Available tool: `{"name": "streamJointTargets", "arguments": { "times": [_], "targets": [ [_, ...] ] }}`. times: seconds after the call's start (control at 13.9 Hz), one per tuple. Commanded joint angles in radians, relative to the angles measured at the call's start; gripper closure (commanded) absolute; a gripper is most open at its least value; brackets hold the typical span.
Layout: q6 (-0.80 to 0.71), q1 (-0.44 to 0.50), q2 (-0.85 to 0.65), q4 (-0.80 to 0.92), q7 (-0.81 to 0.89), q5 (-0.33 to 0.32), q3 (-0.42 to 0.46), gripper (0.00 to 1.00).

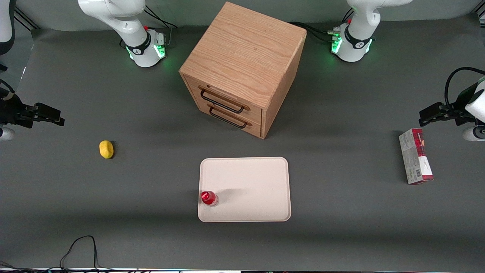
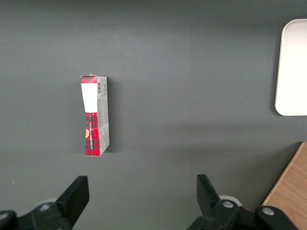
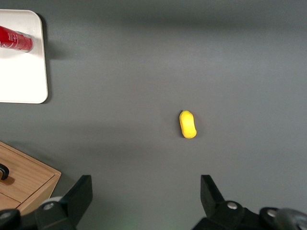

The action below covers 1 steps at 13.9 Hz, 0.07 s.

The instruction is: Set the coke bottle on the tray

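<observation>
The coke bottle, red with a red cap, stands upright on the cream-white tray, close to the tray's corner nearest the front camera on the working arm's side. The bottle and the tray's bare corner also show in the right wrist view, and the tray's edge shows in the left wrist view. My gripper hangs open and empty above the table at the working arm's end, well away from the tray. In the right wrist view my gripper has its jaws wide apart with nothing between them.
A yellow lemon-sized object lies on the table between my gripper and the tray; it also shows in the right wrist view. A wooden two-drawer cabinet stands farther from the camera than the tray. A red-and-grey carton lies toward the parked arm's end.
</observation>
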Motion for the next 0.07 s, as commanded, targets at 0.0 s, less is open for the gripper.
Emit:
{"name": "streamJointTargets", "arguments": {
  "times": [0.0],
  "targets": [
    [0.02,0.011,-0.028,-0.031,0.0,-0.019,-0.005,0.0]
  ]
}}
